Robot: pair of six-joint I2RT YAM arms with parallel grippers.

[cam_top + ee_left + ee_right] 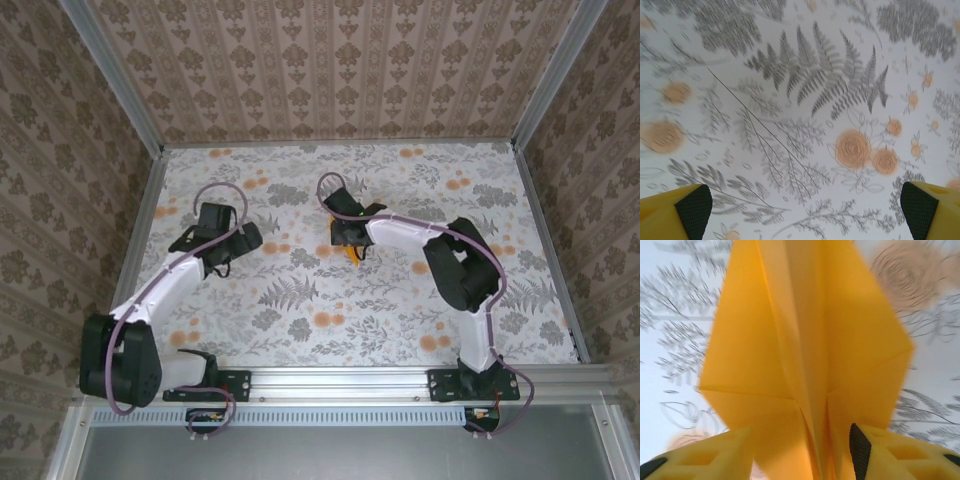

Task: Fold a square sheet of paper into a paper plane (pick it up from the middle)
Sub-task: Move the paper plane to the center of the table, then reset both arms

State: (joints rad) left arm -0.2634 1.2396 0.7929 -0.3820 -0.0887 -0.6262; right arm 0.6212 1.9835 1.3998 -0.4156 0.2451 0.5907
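The tabletop, dressed in a floral cloth of grey ferns and orange blooms, is sitting between patterned walls. The right arm is rising from the 5 o'clock corner and bending in toward the centre. The left arm is reaching up from 7 o'clock, its wrist pointing in from about 9 o'clock of the centre. The plane is lying at the middle of the tabletop, mostly under the right wrist, with a sliver of orange peeking out at the wrist's 6 o'clock edge. In the right wrist view the plane is running toward 12 o'clock, its wings flaring to 9 and 3 and its centre crease dropping to 6. The right jaws are standing spread on either side of that crease, the dark pad at 5 o'clock sitting close to the paper; I cannot tell whether it is touching. The left jaws are gaping wide, their pads showing at 7 and 5 o'clock with cloth between them.
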